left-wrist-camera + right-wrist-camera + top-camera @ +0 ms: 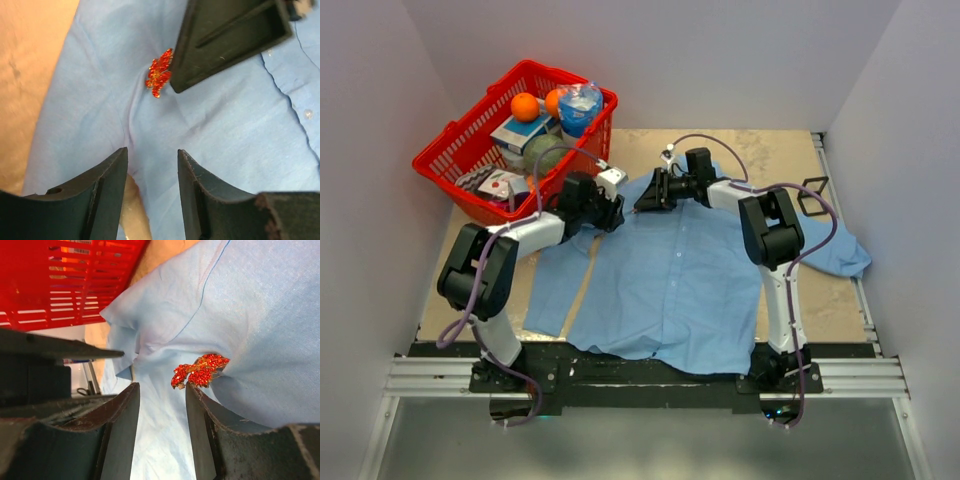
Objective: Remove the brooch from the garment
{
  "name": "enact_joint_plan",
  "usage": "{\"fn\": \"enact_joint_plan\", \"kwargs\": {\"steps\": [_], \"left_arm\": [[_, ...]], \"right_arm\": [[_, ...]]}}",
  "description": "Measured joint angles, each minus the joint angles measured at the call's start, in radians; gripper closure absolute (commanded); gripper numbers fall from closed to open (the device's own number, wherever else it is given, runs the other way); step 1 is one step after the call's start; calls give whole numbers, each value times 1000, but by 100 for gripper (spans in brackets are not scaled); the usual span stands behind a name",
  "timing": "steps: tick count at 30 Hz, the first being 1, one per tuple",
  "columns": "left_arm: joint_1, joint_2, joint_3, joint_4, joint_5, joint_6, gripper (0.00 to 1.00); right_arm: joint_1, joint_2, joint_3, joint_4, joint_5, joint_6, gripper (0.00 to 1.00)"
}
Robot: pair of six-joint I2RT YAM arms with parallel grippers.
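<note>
The garment (680, 280), a light blue button-up shirt, lies spread on the table. The brooch (159, 72), a small red sparkly flower, is pinned near the collar. My left gripper (152, 156) is open over the cloth just short of the brooch, with nothing between its fingers. My right gripper (162, 390) is also open. The brooch (200, 371) rests against the tip of its right-hand finger (200, 405), partly tucked under a fold of shirt. From above, the left gripper (618, 212) and right gripper (640, 203) meet tip to tip at the collar, and the brooch shows as a small red spot at the right gripper's tip.
A red basket (450, 160) holding oranges (525, 106) and packages stands at the back left, close behind the left arm. The basket (65, 280) also fills the top left of the right wrist view. A shirt sleeve (840, 255) trails right.
</note>
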Motion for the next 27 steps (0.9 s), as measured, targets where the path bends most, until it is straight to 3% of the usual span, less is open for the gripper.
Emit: {"fn": "enact_joint_plan", "kwargs": {"steps": [9,21,27], "left_arm": [[-27,39,-51,265,-8,121,52],[-27,158,9,333,48,138,50],[-27,206,21,388,82,111,56]], "right_arm": [[0,3,0,37,-1,49,53],[0,3,0,35,0,52,50],[0,3,0,34,0,53,49]]}}
